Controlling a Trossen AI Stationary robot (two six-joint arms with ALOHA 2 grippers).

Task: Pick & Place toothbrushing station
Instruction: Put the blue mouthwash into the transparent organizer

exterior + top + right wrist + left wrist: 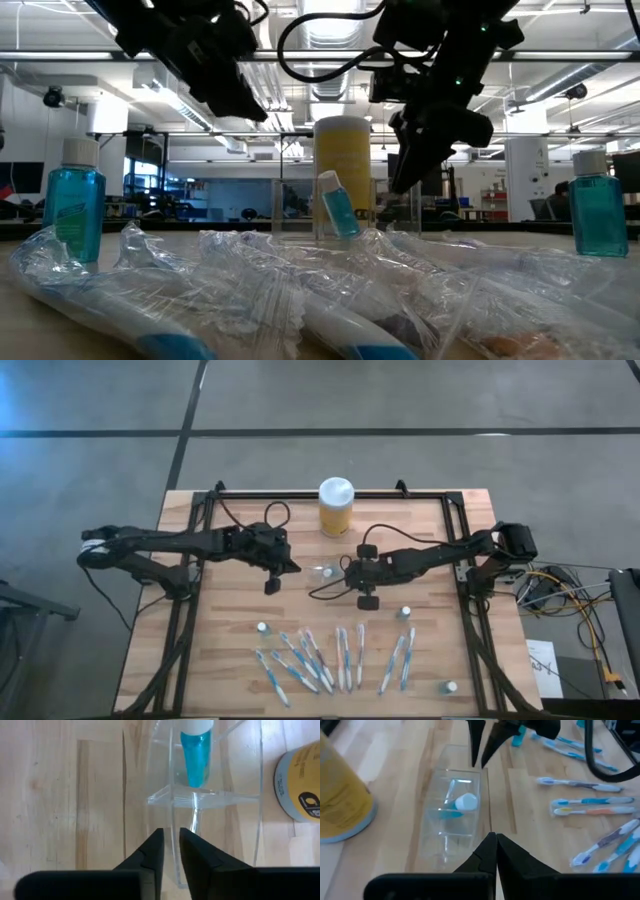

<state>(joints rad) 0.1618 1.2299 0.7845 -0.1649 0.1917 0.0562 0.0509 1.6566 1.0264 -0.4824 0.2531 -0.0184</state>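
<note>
The clear plastic holder [325, 572] stands on the wooden table at its middle. It also shows in the low view [300, 208], the left wrist view [451, 822] and the right wrist view [220, 797]. A small blue tube with a white cap [461, 803] leans inside it [196, 755]. My right gripper [171, 842] is shut on the holder's wall at its right end [341, 572]. My left gripper [495, 840] is shut and empty. It hangs in the air just left of the holder [296, 567], higher than its rim [255, 112]. Several blue-and-white toothbrushes [330, 658] lie near the front edge. My right gripper pinches the holder's thin clear wall [173, 822] at its right end, one finger inside the holder and one outside. The fingers [405, 165] come slanting down from the table's right. The holder stays upright with its base on the table.
A yellow jar with a white lid [336, 507] stands behind the holder. Small blue bottles stand at the front left [263, 628], front middle right [404, 613] and front right corner [451, 686]. Wrapped toothbrushes [300, 300] fill the near table. A dark frame [200, 510] runs along the table's edges.
</note>
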